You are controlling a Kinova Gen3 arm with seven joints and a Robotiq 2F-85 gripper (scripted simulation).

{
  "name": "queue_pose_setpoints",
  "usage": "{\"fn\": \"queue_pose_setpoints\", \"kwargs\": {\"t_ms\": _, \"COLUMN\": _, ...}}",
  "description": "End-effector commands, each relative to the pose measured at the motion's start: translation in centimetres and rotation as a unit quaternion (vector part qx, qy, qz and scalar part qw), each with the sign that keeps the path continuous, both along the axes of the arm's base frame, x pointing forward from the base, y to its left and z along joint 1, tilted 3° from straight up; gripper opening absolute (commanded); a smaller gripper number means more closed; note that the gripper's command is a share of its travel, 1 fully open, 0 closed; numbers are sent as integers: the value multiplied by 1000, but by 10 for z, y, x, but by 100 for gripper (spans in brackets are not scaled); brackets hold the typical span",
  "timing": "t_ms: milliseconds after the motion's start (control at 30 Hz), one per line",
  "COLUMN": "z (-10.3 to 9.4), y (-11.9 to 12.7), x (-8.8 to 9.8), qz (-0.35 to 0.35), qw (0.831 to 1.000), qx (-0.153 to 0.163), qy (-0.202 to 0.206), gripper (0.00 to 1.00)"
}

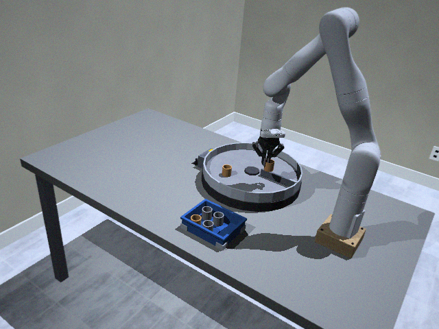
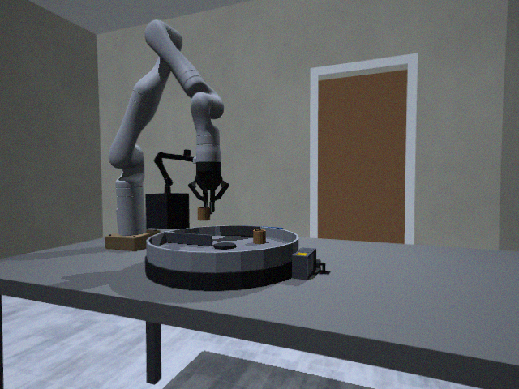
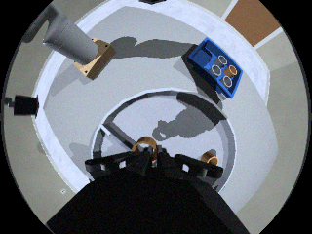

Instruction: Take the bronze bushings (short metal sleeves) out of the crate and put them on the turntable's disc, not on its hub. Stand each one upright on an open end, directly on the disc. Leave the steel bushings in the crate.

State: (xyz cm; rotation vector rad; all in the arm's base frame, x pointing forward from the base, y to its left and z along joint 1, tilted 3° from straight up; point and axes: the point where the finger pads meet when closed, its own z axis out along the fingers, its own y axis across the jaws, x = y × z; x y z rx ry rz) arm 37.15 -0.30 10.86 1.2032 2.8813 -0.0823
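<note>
My gripper [image 1: 266,163] [image 2: 208,209] [image 3: 155,150] is shut on the wall of a bronze bushing [image 1: 269,166] [image 2: 203,214] [image 3: 144,138], which hangs upright above the turntable's disc [image 1: 237,157] [image 3: 141,109], clear of it. Another bronze bushing [image 1: 226,171] [image 2: 259,237] stands upright on the disc, on the other side of the dark hub [image 1: 252,171] [image 2: 225,245]. In the blue crate [image 1: 205,234] [image 3: 202,56] stand a bronze bushing [image 1: 193,220] [image 3: 233,71] and three steel bushings [image 1: 206,213] [image 1: 218,218] [image 1: 208,225].
A raised rim [image 1: 247,195] [image 2: 226,261] surrounds the disc. A low divider wall [image 1: 278,177] [image 2: 188,239] runs from near the hub to the rim. A grey drive box [image 2: 303,263] sits outside the rim. A black arm on a black box [image 2: 167,211] stands in the background.
</note>
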Motion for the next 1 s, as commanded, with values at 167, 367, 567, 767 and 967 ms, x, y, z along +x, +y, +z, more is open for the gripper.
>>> {"fn": "queue_pose_setpoints", "kwargs": {"t_ms": 167, "z": 2, "y": -48, "x": 10, "qz": -15, "qw": 1000, "qx": 0, "qy": -1, "gripper": 0}}
{"fn": "queue_pose_setpoints", "kwargs": {"t_ms": 367, "z": 3, "y": -65, "x": 14, "qz": -15, "qw": 1000, "qx": 0, "qy": -1, "gripper": 0}}
{"fn": "queue_pose_setpoints", "kwargs": {"t_ms": 567, "z": 4, "y": -85, "x": 18, "qz": -15, "qw": 1000, "qx": 0, "qy": -1, "gripper": 0}}
{"fn": "queue_pose_setpoints", "kwargs": {"t_ms": 767, "z": 5, "y": -98, "x": 21, "qz": -15, "qw": 1000, "qx": 0, "qy": -1, "gripper": 0}}
{"fn": "queue_pose_setpoints", "kwargs": {"t_ms": 967, "z": 5, "y": -102, "x": 22, "qz": -15, "qw": 1000, "qx": 0, "qy": -1, "gripper": 0}}
